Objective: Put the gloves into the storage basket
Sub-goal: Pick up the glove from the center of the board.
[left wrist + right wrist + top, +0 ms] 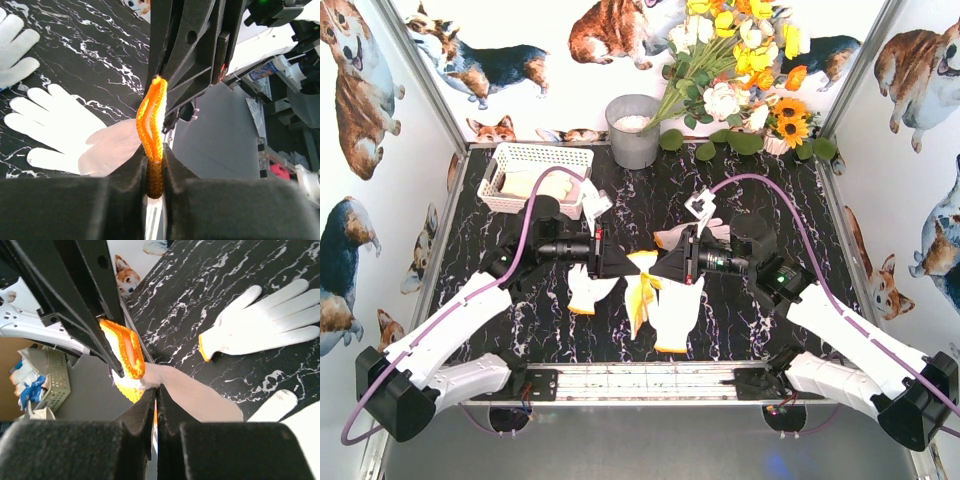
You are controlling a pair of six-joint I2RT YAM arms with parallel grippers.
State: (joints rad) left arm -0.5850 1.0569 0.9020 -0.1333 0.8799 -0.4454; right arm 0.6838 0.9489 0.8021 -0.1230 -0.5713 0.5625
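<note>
While the two arms meet nose to nose over the middle of the table, the held glove hangs between them, white with an orange-yellow cuff, well apart from the storage basket at the far left corner. The left gripper has its jaws pressed together on the orange cuff loop, and the right gripper is likewise squeezed closed on the glove's fabric just below that cuff. Whether the glove's lower end touches the table cannot be told. A second glove lies flat just to its left, a third glove just to its right with its yellow cuff toward the arm bases, and a fourth glove shows behind the right gripper. The basket holds a pale glove. All rest on the black marbled table, with a grey bucket and flowers along the far edge.
</note>
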